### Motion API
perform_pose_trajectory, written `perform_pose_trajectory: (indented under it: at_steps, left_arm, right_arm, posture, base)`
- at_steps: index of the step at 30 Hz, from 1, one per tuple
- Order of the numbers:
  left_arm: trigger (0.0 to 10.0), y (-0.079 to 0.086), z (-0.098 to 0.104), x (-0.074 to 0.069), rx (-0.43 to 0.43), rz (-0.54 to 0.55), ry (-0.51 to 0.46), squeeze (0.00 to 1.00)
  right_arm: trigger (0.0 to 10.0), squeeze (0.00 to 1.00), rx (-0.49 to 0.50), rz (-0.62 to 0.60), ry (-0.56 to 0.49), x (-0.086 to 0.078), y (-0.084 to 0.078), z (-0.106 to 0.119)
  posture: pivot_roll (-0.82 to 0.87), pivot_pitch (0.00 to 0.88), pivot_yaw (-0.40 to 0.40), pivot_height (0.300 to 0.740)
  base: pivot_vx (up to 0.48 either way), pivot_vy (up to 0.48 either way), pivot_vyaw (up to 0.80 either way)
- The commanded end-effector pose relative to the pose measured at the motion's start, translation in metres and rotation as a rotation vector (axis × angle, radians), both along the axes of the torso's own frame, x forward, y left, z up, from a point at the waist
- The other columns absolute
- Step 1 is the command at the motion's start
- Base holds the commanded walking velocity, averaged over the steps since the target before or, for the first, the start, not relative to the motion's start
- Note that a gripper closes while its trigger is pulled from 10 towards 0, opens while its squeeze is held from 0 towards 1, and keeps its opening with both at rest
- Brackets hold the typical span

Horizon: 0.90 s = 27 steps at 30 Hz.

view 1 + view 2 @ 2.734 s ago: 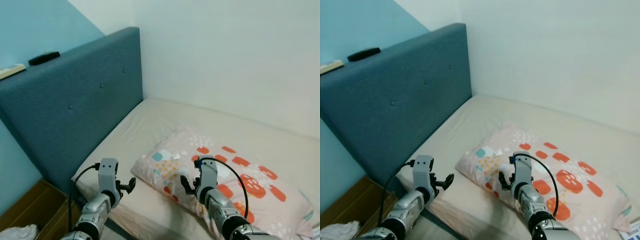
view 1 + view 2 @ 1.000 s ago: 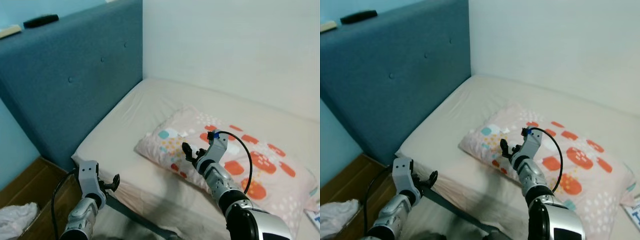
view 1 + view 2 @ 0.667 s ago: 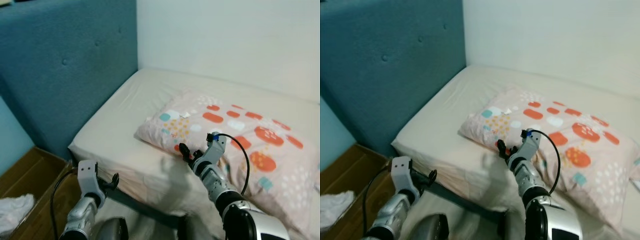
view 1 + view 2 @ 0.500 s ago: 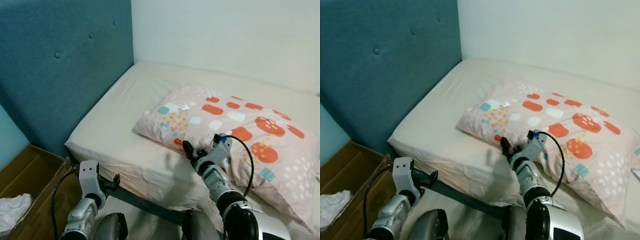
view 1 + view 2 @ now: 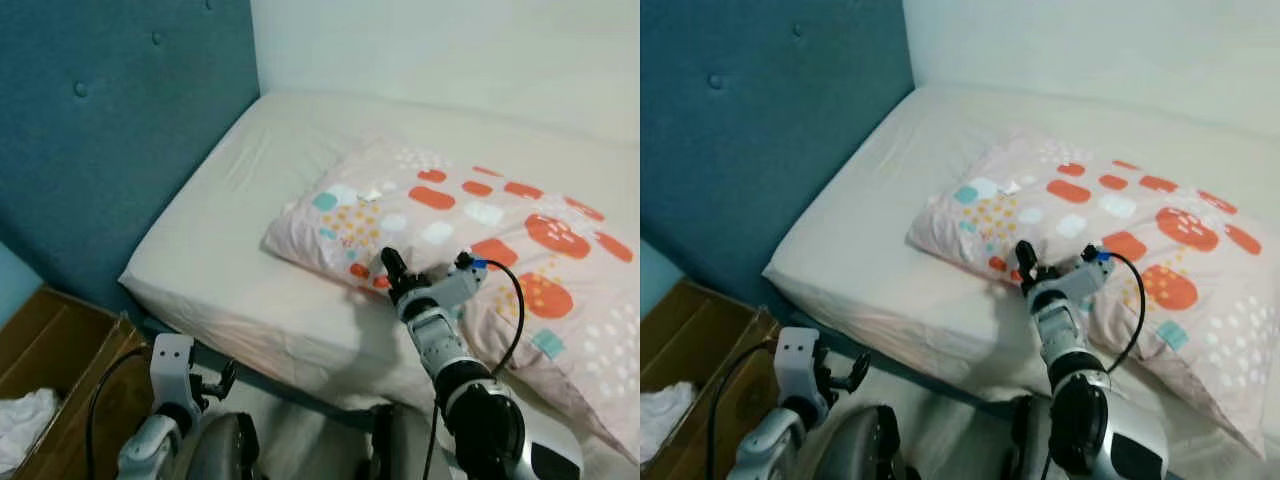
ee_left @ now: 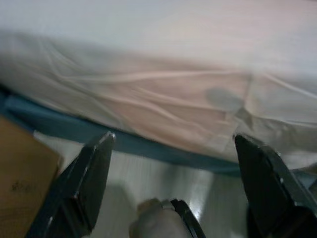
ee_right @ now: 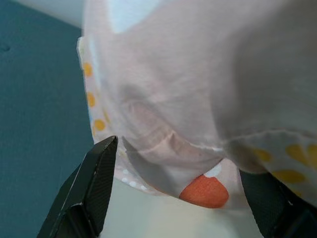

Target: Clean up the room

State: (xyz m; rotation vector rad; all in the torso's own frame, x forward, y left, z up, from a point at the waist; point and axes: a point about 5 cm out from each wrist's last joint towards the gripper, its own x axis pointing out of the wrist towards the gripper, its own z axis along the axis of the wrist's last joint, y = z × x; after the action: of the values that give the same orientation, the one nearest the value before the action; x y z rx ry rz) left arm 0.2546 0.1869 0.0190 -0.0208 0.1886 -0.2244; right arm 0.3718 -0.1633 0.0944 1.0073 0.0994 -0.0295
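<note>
1. Bed: mattress in a pale cream sheet, set in the corner between a blue padded headboard and a white wall.
2. Pillow: pinkish, printed with orange, yellow and teal marks; it lies on the bed toward the robot's right, its near corner close to the mattress edge.
3. Right pincer: raised to the pillow's near edge, fingers spread apart; in the right wrist view the pillow's hem lies between the two black fingers, though contact cannot be confirmed.
4. Left pincer: held low, below the side of the mattress, fingers parted and gripping nothing; the left wrist view, somewhat blurred, looks at the wrinkled sheet and the blue bed frame.
5. Cardboard box: open, on the floor beside the bed at the robot's left, with white cloth inside.
</note>
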Motion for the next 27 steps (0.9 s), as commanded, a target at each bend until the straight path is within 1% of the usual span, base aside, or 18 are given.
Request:
perform_pose_trajectory:
  at_steps: [1, 2, 3, 5, 7, 8, 9, 11, 12, 14, 18, 20, 22, 23, 24, 25, 26, 27]
  left_arm:
    - [10.0, 0.001, -0.002, -0.007, 0.039, -0.035, 0.021, 0.00]
    - [10.0, -0.002, 0.000, -0.010, 0.059, -0.068, 0.014, 0.00]
    - [10.0, -0.002, 0.000, -0.010, 0.059, -0.068, 0.014, 0.00]
    - [10.0, -0.006, 0.001, -0.016, 0.081, -0.108, 0.014, 0.00]
    - [10.0, -0.008, 0.001, -0.018, 0.083, -0.116, 0.015, 0.00]
    - [10.0, -0.012, 0.002, -0.022, 0.091, -0.138, 0.019, 0.00]
    - [10.0, -0.012, 0.002, -0.022, 0.091, -0.138, 0.019, 0.00]
    - [10.0, -0.016, 0.002, -0.026, 0.100, -0.158, 0.020, 0.00]
    - [10.0, -0.016, 0.002, -0.026, 0.100, -0.158, 0.020, 0.00]
    - [10.0, -0.017, 0.005, -0.030, 0.104, -0.160, 0.027, 0.00]
    - [10.0, -0.018, 0.006, -0.031, 0.105, -0.158, 0.031, 0.00]
    - [10.0, -0.018, 0.007, -0.032, 0.108, -0.157, 0.034, 0.00]
    - [10.0, -0.018, 0.007, -0.032, 0.109, -0.157, 0.037, 0.00]
    - [10.0, -0.019, 0.007, -0.032, 0.109, -0.157, 0.039, 0.00]
    - [10.0, -0.020, 0.007, -0.031, 0.109, -0.160, 0.039, 0.00]
    - [10.0, -0.021, 0.008, -0.032, 0.110, -0.162, 0.039, 0.00]
    - [10.0, -0.022, 0.008, -0.031, 0.111, -0.164, 0.038, 0.00]
    - [10.0, -0.023, 0.008, -0.032, 0.111, -0.166, 0.038, 0.00]
  right_arm:
    - [10.0, 0.00, 0.043, -0.025, 0.024, -0.002, 0.003, -0.004]
    - [10.0, 0.00, 0.060, -0.072, 0.022, -0.001, -0.004, -0.002]
    - [10.0, 0.00, 0.060, -0.072, 0.022, -0.001, -0.004, -0.002]
    - [10.0, 0.00, 0.073, -0.180, 0.026, -0.002, -0.023, 0.000]
    - [10.0, 0.00, 0.074, -0.210, 0.028, -0.003, -0.029, 0.000]
    - [10.0, 0.00, 0.077, -0.284, 0.040, -0.006, -0.044, -0.001]
    - [10.0, 0.00, 0.077, -0.284, 0.040, -0.006, -0.044, -0.001]
    - [10.0, 0.00, 0.078, -0.346, 0.036, -0.009, -0.057, -0.001]
    - [10.0, 0.00, 0.078, -0.346, 0.036, -0.009, -0.057, -0.001]
    - [10.0, 0.00, 0.030, -0.422, -0.015, -0.012, -0.080, 0.008]
    - [10.0, 0.00, 0.012, -0.447, -0.031, -0.014, -0.088, 0.011]
    - [10.0, 0.00, 0.002, -0.549, -0.052, -0.022, -0.116, 0.016]
    - [10.0, 0.00, -0.011, -0.622, -0.065, -0.030, -0.137, 0.021]
    - [10.0, 0.00, -0.015, -0.641, -0.070, -0.032, -0.142, 0.022]
    - [4.5, 0.00, -0.016, -0.660, -0.073, -0.034, -0.147, 0.023]
    - [4.5, 0.00, -0.016, -0.672, -0.074, -0.035, -0.149, 0.024]
    - [0.0, 0.00, -0.020, -0.678, -0.083, -0.036, -0.152, 0.025]
    - [0.0, 0.00, -0.023, -0.681, -0.089, -0.036, -0.153, 0.026]
  posture:
    - [0.20, 0.322, -0.001, 0.591]
    - [0.21, 0.331, 0.005, 0.591]
    - [0.21, 0.331, 0.005, 0.591]
    - [0.22, 0.347, 0.017, 0.591]
    - [0.22, 0.347, 0.017, 0.591]
    - [0.22, 0.351, 0.019, 0.591]
    - [0.22, 0.351, 0.019, 0.591]
    - [0.22, 0.354, 0.020, 0.591]
    - [0.22, 0.354, 0.020, 0.591]
    - [0.22, 0.353, 0.016, 0.591]
    - [0.22, 0.353, 0.016, 0.591]
    - [0.21, 0.346, 0.010, 0.591]
    - [0.21, 0.344, 0.010, 0.591]
    - [0.20, 0.343, 0.010, 0.591]
    - [0.20, 0.343, 0.010, 0.591]
    - [0.20, 0.343, 0.010, 0.591]
    - [0.20, 0.343, 0.010, 0.591]
    - [0.20, 0.343, 0.010, 0.591]
  base:
    - [0.000, 0.000, 0.00]
    - [0.000, 0.000, 0.00]
    - [0.000, 0.000, 0.00]
    - [0.000, 0.000, 0.00]
    - [0.000, 0.000, 0.00]
    - [0.000, 0.000, 0.00]
    - [0.000, 0.000, 0.00]
    - [0.000, 0.000, 0.00]
    - [0.000, 0.000, 0.00]
    - [0.000, 0.000, 0.00]
    - [0.000, 0.000, 0.00]
    - [0.000, 0.000, 0.00]
    - [0.000, 0.000, 0.00]
    - [0.000, 0.000, 0.00]
    - [0.000, 0.000, 0.00]
    - [0.000, 0.000, 0.00]
    - [0.000, 0.000, 0.00]
    - [0.000, 0.000, 0.00]
